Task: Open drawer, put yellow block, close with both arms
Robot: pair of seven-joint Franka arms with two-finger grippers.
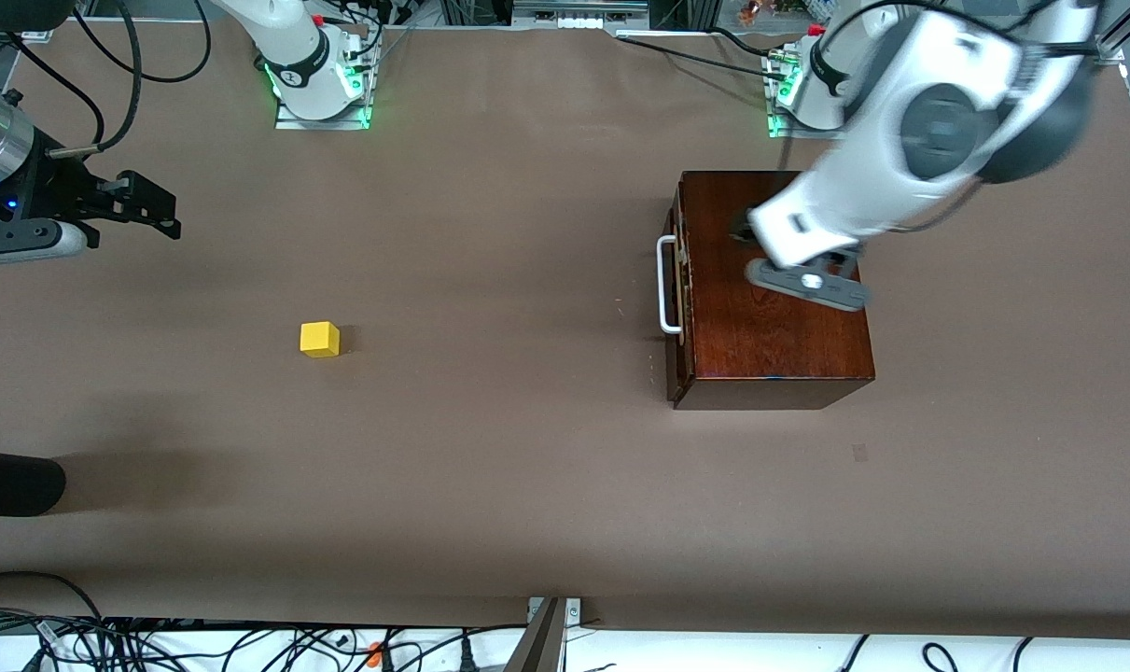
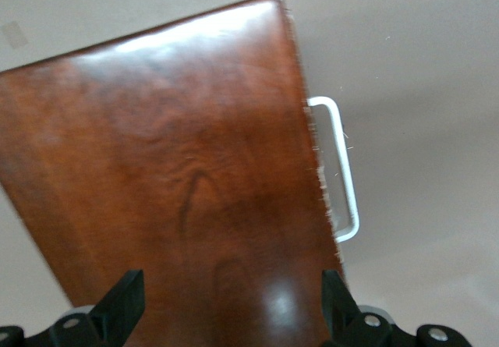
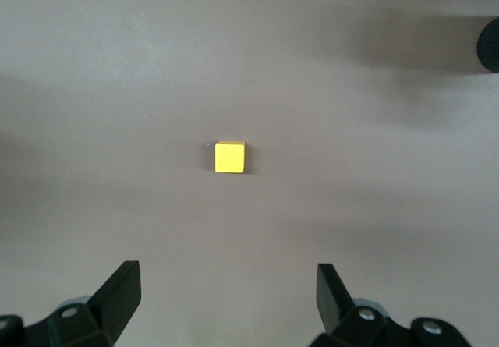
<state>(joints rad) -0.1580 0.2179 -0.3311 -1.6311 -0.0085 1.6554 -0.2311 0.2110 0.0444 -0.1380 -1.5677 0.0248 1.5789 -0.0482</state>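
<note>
Looking at this one, everything hinged on where the white U-shaped bar handle [image 1: 667,285] sat relative to the left arm's black two-finger tool [image 2: 234,304]. That left tool hung over the top of the glossy dark mahogany box [image 1: 774,308], fingers [image 2: 125,300] spread wide with nothing between them. The handle was off the box's side that faces the right arm's end of the brown surface [image 1: 527,467], so it lay sideways from the tool and lower down, not under it. Its long bar ran along the drawer front [image 1: 678,280], roughly front-camera-to-robot-bases direction. The drawer looked fully shut, front flush with the box as far as I could tell. My guess is the left tool would need to go out past that edge and drop, with the fingers turned to straddle the bar crosswise. Meanwhile the small bright yellow cube [image 1: 319,339] sat alone on the surface, well apart from the box, toward the right arm's end. The right arm's black tool [image 3: 230,300] hung above that end of the surface, fingers [image 3: 121,292] also spread and empty, with the cube centred ahead in its wrist view. So the right arm was clearly the closer one for the block, the left for the handle.
</note>
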